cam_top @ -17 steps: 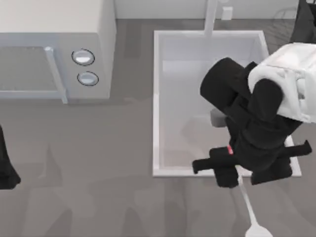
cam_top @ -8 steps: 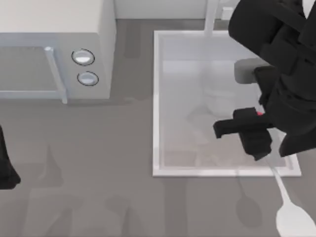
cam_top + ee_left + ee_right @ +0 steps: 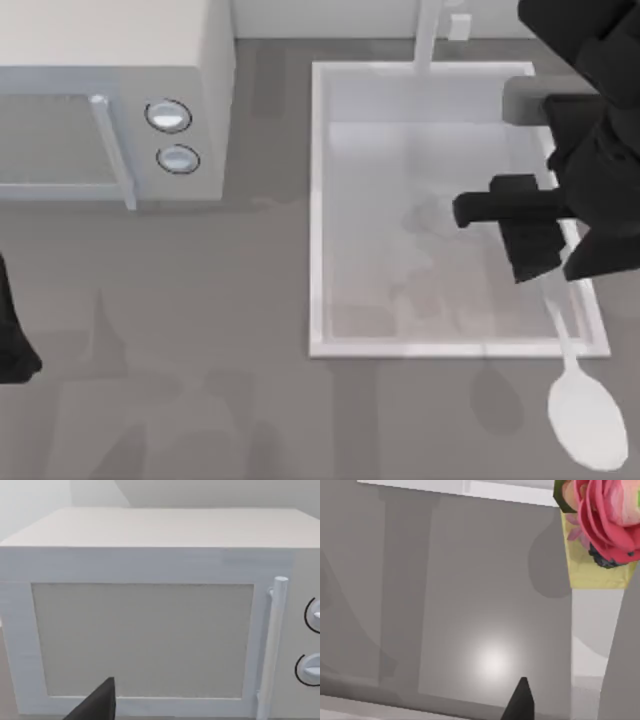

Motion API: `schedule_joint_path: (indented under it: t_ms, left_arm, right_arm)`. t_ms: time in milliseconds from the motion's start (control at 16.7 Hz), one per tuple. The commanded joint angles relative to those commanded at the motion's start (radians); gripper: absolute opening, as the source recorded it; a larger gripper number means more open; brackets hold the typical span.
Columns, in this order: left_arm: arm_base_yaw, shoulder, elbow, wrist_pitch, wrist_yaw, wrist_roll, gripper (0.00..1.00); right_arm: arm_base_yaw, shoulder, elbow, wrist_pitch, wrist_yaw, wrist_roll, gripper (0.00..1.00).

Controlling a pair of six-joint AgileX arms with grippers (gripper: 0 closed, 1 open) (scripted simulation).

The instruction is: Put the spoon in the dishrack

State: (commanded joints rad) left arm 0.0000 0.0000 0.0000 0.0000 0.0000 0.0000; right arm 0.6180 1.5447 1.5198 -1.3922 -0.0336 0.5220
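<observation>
The white spoon point(image 3: 586, 418) hangs in the air over the counter by the front right corner of the sink point(image 3: 318, 210), bowl end toward the table's front. Its thin handle runs up into my right gripper point(image 3: 546, 274), which is shut on it above the sink's right rim. The handle's end is hidden by the gripper. One dark fingertip point(image 3: 520, 700) of that gripper shows in the right wrist view. The dishrack is hidden behind my right arm. My left arm point(image 3: 14, 340) is parked at the table's left edge, with one fingertip point(image 3: 98, 705) seen in front of the microwave.
A boxy white microwave point(image 3: 110, 110) with two knobs stands at the back left. A white faucet point(image 3: 428, 35) rises behind the sink. A pink flower in a yellow pot point(image 3: 600, 535) shows in the right wrist view. Grey counter point(image 3: 180, 350) lies open at the front left.
My right arm has swung back and to the right, carrying the spoon higher. The spoon's bowl has moved right and looks larger. The left arm has stayed still.
</observation>
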Motion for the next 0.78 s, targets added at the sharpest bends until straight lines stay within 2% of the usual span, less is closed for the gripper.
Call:
schedule_joint_path:
  t_ms: [240, 780]
  left_arm:
    - [0.000, 0.000, 0.000, 0.000, 0.000, 0.000, 1.00]
    - [0.000, 0.000, 0.000, 0.000, 0.000, 0.000, 1.00]
  right_arm:
    - [-0.241, -0.090, -0.058, 0.230, -0.117, -0.096, 0.00]
    - [-0.987, -0.396, -0.279, 0.975, -0.444, -0.393, 0.00]
